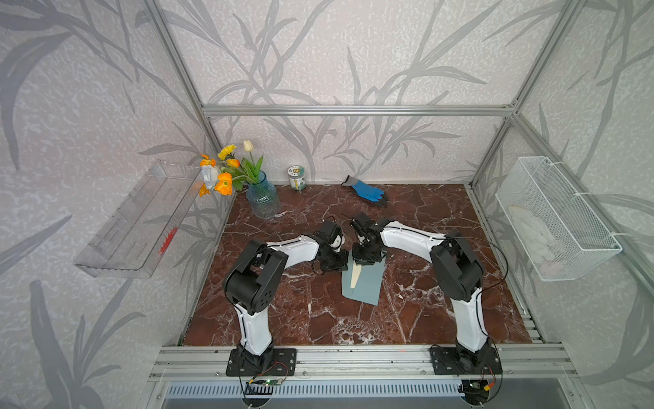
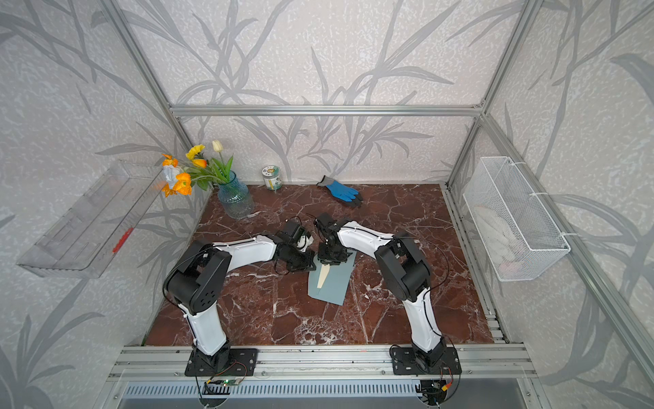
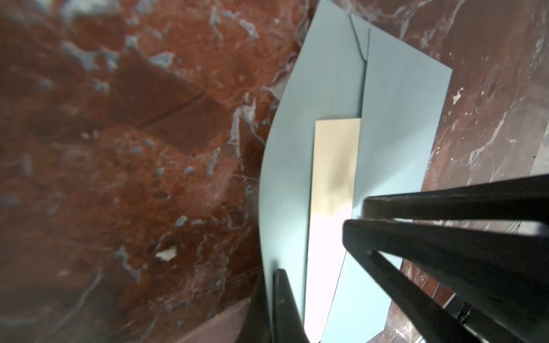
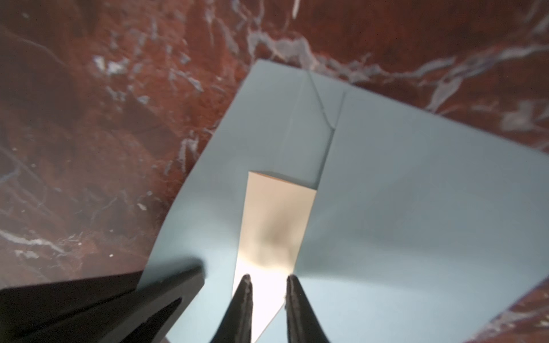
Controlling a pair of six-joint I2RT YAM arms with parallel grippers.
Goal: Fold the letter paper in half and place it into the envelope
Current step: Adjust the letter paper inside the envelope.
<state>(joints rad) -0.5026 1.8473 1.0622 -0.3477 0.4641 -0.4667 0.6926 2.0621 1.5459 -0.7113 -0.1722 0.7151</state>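
pale blue-grey paper envelope (image 1: 368, 287): mid-desk on the red-brown marble-look desk (image 1: 424, 311). The side nearest the L arm curls up off the surface, rest lies flat.
thin beige-cream letter paper (image 4: 276, 225): mostly tucked inside the envelope. Only a slim strip shows in the opening, btw the raised layer and the flat part.
left hand (image 1: 341, 265): closed tight, pinching the envelope's raised edge at its far end, by the look of the wrist views.
right hand (image 4: 269, 280): narrow gap btw the tips, which sit over the strip's far half. Nothing pinched, as far as I can tell.
step: seating the sheet fully. Judged nearly done, since so little beige shows.
how to do it well: hold the raised layer just high enough to leave the mouth open. Nudge the exposed edge sideways under that layer w/ flat, light contact. Push along the sheet's plane, not down into it. Drop the raised layer only once no beige shows.
risk: thin sheet may buckle if pushed steeply; envelope may skid on the smooth desk.
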